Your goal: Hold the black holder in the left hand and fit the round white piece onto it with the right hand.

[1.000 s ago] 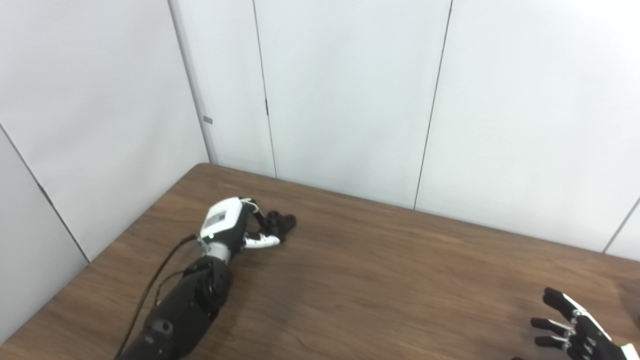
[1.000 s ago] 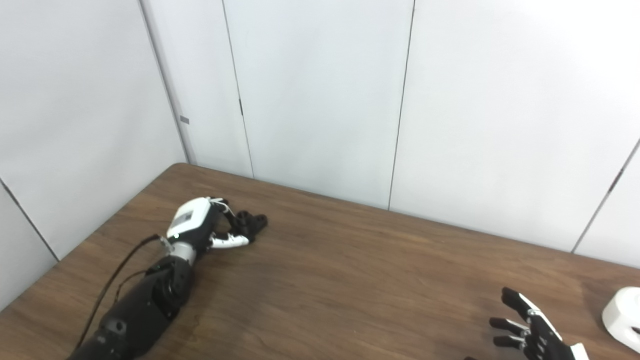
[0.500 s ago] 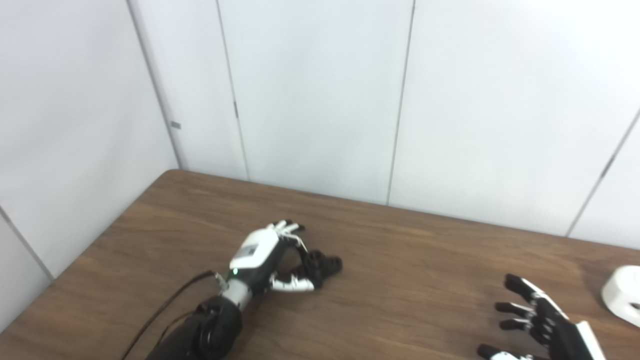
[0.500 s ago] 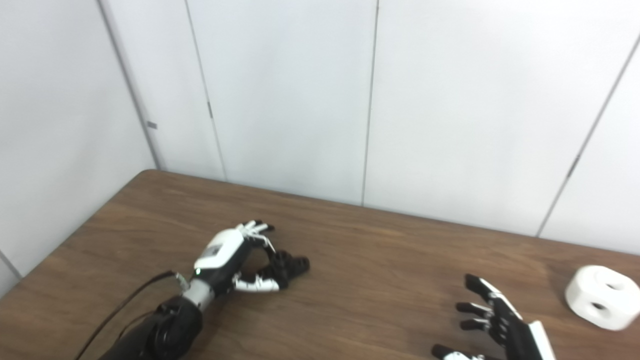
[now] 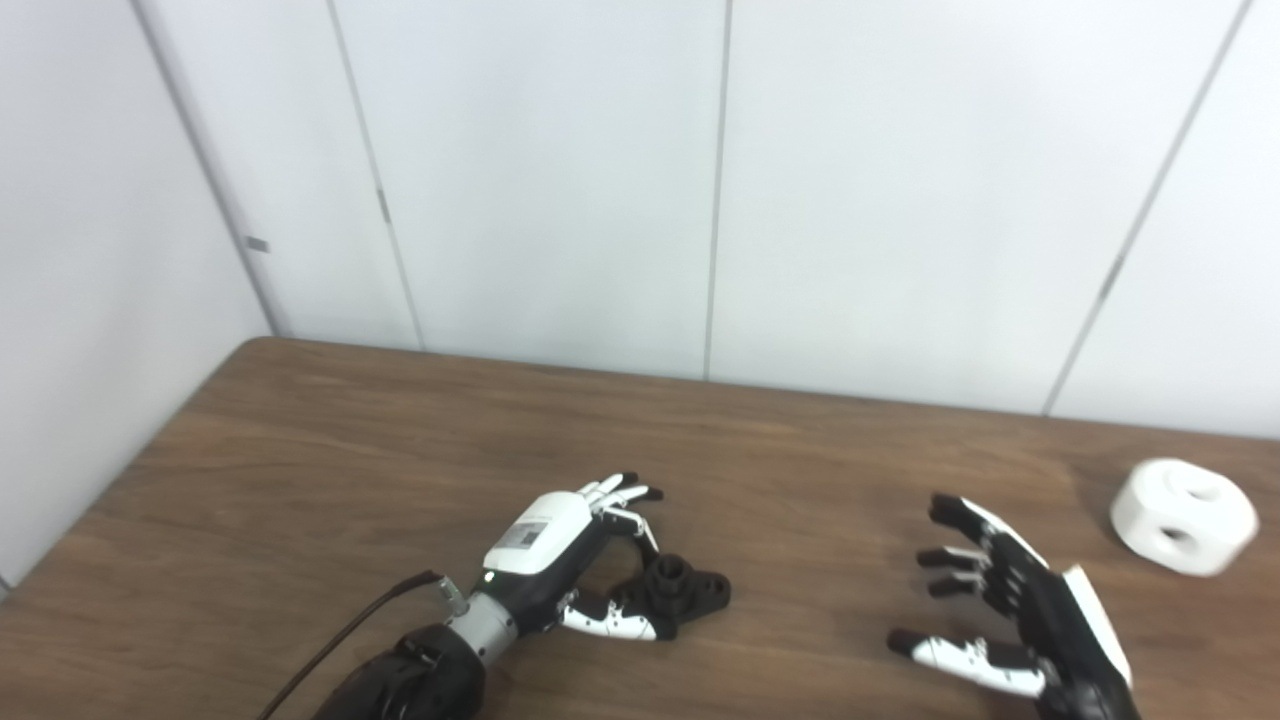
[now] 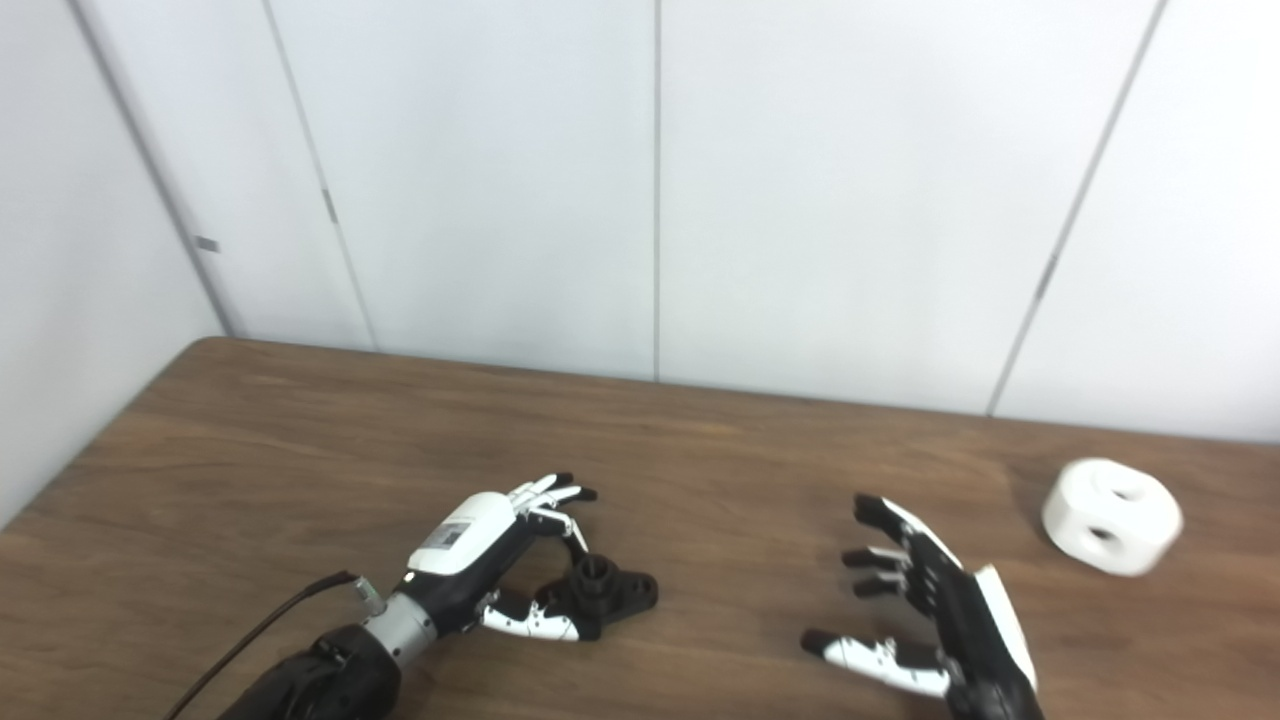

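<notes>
Left hand (image 5: 560, 545): low on desk (image 5: 300, 450), fingers spread, black holder (image 5: 685, 592) held between thumb and index finger.
Right hand (image 5: 1010, 610): empty, fingers splayed.
Round white piece (image 5: 1183, 516): far right, apart.

A dark brown bench (image 5: 300, 450) with a wood-grain finish, smooth and faintly sheened under even light. On it, a black holder (image 5: 690, 590) of matt plastic, its surface dull and slightly textured. At the far right, a round white piece (image 5: 1183, 517), smooth matt plastic with soft edges. The left hand (image 5: 570, 550) shows a glossy white plastic shell over black parts, with a bare metal collar at the wrist and a rubbery black cable (image 5: 350, 640) trailing from it. The right hand (image 5: 1010, 610) pairs matt black fingers (image 5: 960, 515) with smooth white plastic panels. Behind, pale wall panels (image 5: 550, 180) look smooth, matt and painted.
</notes>
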